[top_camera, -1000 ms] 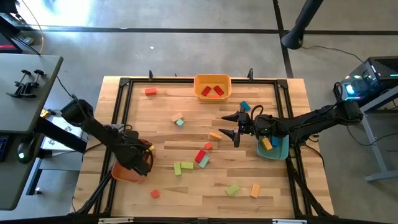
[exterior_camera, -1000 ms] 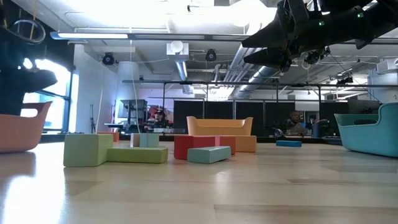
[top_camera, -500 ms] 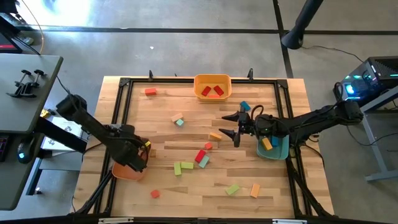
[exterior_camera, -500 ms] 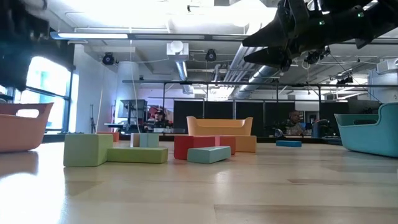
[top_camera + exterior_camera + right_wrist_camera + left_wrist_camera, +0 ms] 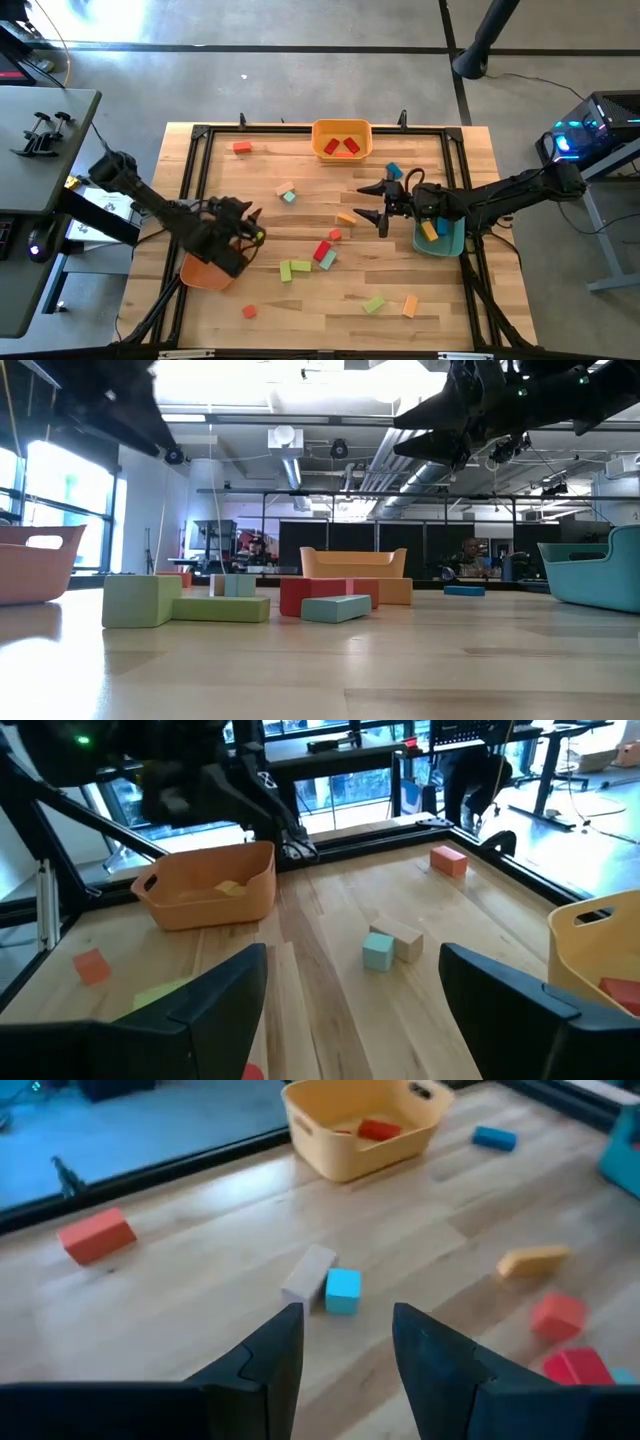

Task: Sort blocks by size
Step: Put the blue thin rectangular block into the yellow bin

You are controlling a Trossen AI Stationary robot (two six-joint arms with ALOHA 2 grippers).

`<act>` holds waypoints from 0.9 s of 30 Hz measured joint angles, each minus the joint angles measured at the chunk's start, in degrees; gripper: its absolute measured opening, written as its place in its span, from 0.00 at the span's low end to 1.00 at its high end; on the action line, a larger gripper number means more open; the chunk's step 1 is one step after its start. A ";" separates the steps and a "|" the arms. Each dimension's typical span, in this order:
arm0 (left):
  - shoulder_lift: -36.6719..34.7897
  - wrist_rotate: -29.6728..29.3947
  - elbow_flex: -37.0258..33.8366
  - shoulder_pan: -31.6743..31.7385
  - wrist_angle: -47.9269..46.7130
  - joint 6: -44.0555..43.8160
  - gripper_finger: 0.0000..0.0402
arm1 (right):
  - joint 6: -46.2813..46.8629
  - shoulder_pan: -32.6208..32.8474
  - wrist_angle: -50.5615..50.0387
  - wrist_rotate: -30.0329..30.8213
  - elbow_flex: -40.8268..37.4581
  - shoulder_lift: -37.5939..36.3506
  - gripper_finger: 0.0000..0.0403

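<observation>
Since the earlier frame the left tool (image 5: 248,228) had been swung off the orange tray (image 5: 205,274) toward mid-bench, fingers apart and nothing held. The right tool (image 5: 372,203) was noted unmoved near the teal tray (image 5: 440,243), fingers wide apart and empty. The blocks (image 5: 322,250) lay scattered on the bench (image 5: 300,150), some already in trays. A lone block should be approached squarely, with neighbours left undisturbed.

Bright overhead ceiling lights (image 5: 200,395) glare white in the low view (windows (image 5: 70,485) blow out too); the left arm (image 5: 120,405) smears with motion blur.
</observation>
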 joint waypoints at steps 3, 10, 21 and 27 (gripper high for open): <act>0.00 2.27 -2.42 4.11 7.04 6.97 0.37 | 0.06 0.00 0.05 -0.12 0.00 0.00 0.72; 0.21 6.32 -8.93 13.29 35.67 31.90 0.43 | 0.20 -0.11 -0.06 5.37 0.01 -0.19 0.72; 3.60 27.92 -19.41 21.26 96.59 72.68 0.44 | 15.00 -15.51 -57.02 12.74 9.71 -1.78 0.72; 9.83 28.22 -19.58 22.73 105.72 76.85 0.44 | 11.51 -26.21 -52.78 11.19 3.37 -1.46 0.72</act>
